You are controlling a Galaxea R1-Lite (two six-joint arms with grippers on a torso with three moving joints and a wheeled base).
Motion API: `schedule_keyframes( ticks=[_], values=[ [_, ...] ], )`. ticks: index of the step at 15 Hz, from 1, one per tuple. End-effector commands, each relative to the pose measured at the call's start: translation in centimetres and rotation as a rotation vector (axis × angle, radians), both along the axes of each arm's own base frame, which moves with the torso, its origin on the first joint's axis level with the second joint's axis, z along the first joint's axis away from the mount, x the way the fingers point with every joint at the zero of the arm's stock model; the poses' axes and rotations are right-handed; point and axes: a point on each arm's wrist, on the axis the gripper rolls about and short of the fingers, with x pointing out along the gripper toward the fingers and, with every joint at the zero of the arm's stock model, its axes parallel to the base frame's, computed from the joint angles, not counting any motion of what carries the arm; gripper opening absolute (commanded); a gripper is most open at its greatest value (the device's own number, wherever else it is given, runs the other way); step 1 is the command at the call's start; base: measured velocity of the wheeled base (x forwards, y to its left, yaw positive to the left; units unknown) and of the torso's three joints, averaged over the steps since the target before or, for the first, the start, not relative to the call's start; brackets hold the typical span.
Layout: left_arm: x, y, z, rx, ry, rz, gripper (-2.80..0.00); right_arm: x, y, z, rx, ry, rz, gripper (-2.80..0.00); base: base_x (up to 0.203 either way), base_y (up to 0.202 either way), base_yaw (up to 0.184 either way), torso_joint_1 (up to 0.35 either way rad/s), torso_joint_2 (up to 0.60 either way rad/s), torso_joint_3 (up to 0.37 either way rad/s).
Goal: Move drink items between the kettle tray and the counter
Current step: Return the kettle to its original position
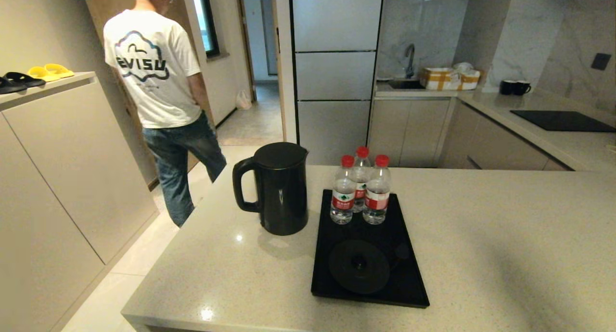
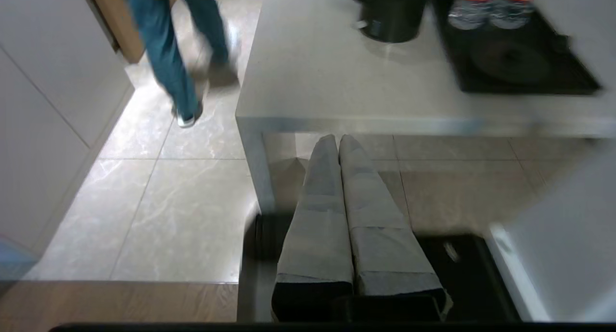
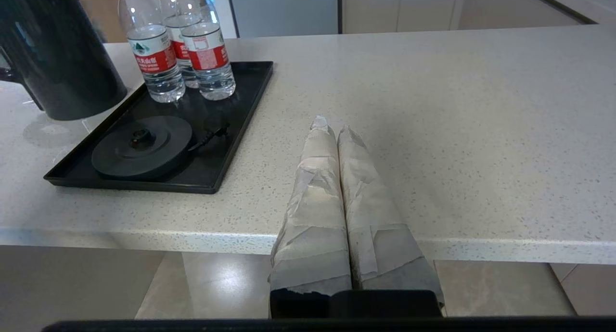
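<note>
The tall black kettle [image 1: 281, 190] stands upright on the beige speckled counter [image 1: 481, 226], just left of the black tray [image 1: 404, 274], handle pointing left. The tray's round base disc [image 1: 359, 266] is bare. Neither arm shows in the head view. My left gripper [image 2: 338, 140] is shut and empty, low in front of the counter's near left corner, with the kettle [image 2: 392, 12] far off. My right gripper [image 3: 331, 124] is shut and empty, reaching over the counter's front edge to the right of the tray [image 3: 231, 144]; the kettle [image 3: 57, 53] is beyond the tray.
Three red-capped water bottles [image 1: 361, 190] stand at the tray's far end. A person in a white T-shirt [image 1: 159, 82] stands on the floor left of the counter. A black cooktop panel [image 1: 560, 121] lies on the back right worktop.
</note>
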Motion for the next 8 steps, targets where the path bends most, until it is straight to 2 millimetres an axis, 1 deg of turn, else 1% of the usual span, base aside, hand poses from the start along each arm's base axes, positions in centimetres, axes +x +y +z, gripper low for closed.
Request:
schedule_keyframes(
  ticks=[1, 3, 4, 5, 6, 8],
  values=[
    [6.0, 0.1, -2.4, 0.003, -0.033, 0.033, -2.80, 0.0, 0.0, 0.0, 0.000, 0.001, 0.000, -2.80, 0.000, 0.000, 0.000, 0.000, 0.00, 0.000],
    [10.0, 0.3, -6.0, 0.037, -0.029, 0.096, -2.80, 0.0, 0.0, 0.0, 0.000, 0.000, -0.001, -2.80, 0.000, 0.000, 0.000, 0.000, 0.00, 0.000],
    [11.4, 0.3, -7.4, 0.060, -0.066, 0.123, -2.80, 0.0, 0.0, 0.0, 0.000, 0.001, -0.001, -2.80, 0.000, 0.000, 0.000, 0.000, 0.00, 0.000],
    [12.3, 0.4, -7.8, 0.073, -0.157, 0.139, -2.80, 0.0, 0.0, 0.0, 0.000, 0.000, 0.001, -2.80, 0.000, 0.000, 0.000, 0.000, 0.00, 0.000],
    [12.6, 0.4, -8.0, 0.077, -0.209, 0.133, -2.80, 0.0, 0.0, 0.0, 0.000, 0.001, -0.001, -2.80, 0.000, 0.000, 0.000, 0.000, 0.00, 0.000],
    [12.9, 0.3, -8.9, 0.101, -0.181, 0.082, -2.80, 0.0, 0.0, 0.0, 0.000, 0.001, 0.000, -2.80, 0.000, 0.000, 0.000, 0.000, 0.00, 0.000]
  ],
)
